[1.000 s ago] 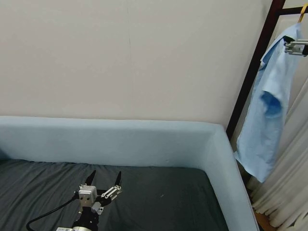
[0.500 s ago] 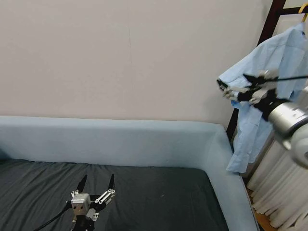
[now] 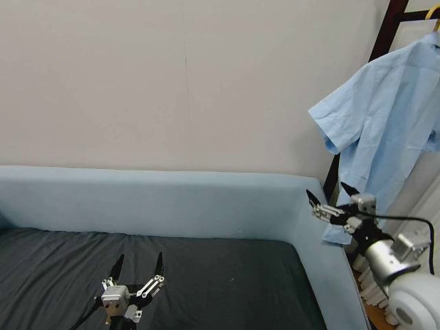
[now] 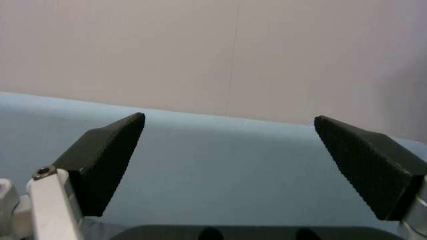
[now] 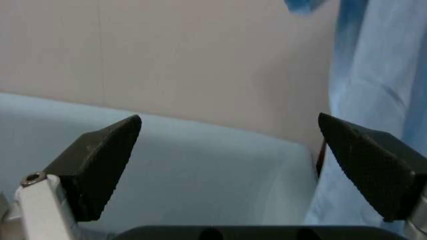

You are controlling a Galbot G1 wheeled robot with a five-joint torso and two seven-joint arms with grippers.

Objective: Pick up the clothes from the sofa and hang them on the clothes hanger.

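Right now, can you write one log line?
shirt: hanging on rack | right tool: open, empty, beside shirt | left tool: open, over sofa

A pale blue sofa (image 3: 172,203) stands against a wall (image 3: 172,82), its seat covered in dark grey, wrinkled fabric (image 3: 227,282). Beside its right end, a dark rack (image 3: 383,38) carries a light blue shirt (image 3: 385,124).

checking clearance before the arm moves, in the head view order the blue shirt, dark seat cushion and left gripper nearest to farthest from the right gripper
From the open right gripper:
1. blue shirt: hem right beside it, hanging at right.
2. dark seat cushion: below, to its left.
3. left gripper: open, far lower left.
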